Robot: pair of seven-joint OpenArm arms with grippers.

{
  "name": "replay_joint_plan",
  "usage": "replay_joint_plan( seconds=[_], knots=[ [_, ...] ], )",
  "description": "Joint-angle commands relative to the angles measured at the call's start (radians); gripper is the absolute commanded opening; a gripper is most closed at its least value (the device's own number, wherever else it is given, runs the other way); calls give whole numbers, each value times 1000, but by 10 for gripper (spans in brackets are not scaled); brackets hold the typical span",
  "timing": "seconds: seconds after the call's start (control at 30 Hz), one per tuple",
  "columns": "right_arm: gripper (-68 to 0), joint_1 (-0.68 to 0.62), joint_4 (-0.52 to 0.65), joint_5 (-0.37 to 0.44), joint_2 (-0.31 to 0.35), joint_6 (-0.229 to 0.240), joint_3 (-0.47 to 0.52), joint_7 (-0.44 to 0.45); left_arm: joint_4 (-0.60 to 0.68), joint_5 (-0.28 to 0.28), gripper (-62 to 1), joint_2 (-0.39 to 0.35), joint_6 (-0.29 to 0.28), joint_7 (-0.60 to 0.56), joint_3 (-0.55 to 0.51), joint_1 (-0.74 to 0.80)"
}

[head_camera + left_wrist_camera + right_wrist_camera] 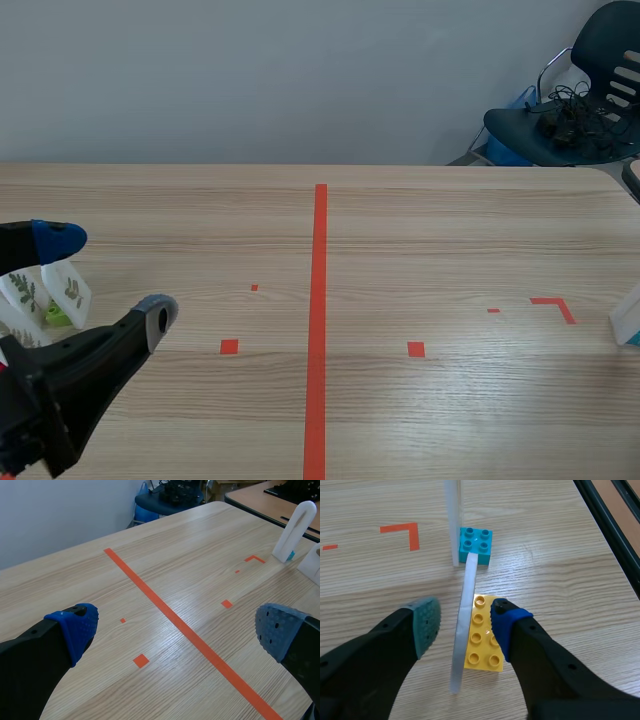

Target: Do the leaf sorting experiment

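Note:
Beside my left arm, white leaf cards (66,287) stand on a green brick (57,317). My left gripper (105,275) hangs open just in front of them, holding nothing; the left wrist view shows only bare table between its fingers (75,627). My right gripper (466,622) is open around a thin white card (461,640) that stands edge-on in a yellow brick (481,642). Neither pad seems to touch this card. Ahead of it a second white card (453,520) stands by a teal brick (475,543). The scene view shows only a white card (628,318) at the right edge.
An orange-red tape line (319,330) runs down the table's middle, with small tape marks on both sides. The table edge (605,525) lies close beside the yellow and teal bricks. A dark chair (575,110) stands past the far right corner.

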Motion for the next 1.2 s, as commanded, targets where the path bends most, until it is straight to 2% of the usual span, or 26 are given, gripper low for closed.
replay_joint_plan(
  seconds=[0.0,0.2,0.27,0.4,0.47,0.57,0.63,0.83,0.97,1.13,1.17],
  knots=[
    [-388,11,20,8,16,2,7,24,15,-10,14,-3,-2,-14,1,-4],
    [-313,10,55,13,17,99,73,36,15,-10,14,-3,-2,-14,1,-4],
    [-288,1,79,48,17,137,112,15,15,-10,14,-3,-2,-14,1,-4],
    [-213,-22,128,146,32,254,187,-23,15,-10,14,-3,-2,-14,1,-4],
    [-159,-23,150,162,42,309,220,-44,15,-10,14,-3,-2,-14,1,-4],
    [-41,-22,178,199,71,392,252,-69,15,-10,14,-3,-2,-14,1,-4],
    [4,-22,202,237,95,424,259,-90,15,-10,14,-3,-2,-14,1,-4],
    [4,-22,333,267,163,424,258,-135,15,-10,14,-3,-2,-14,1,-4],
    [4,-19,448,270,170,424,246,-154,15,-10,14,-3,-2,-14,1,-4],
    [4,-19,560,269,169,422,148,-206,15,-10,14,-3,-2,-14,1,-4],
    [4,-19,574,269,169,408,117,-214,15,-10,14,-3,-2,-14,1,-4]
  ],
)
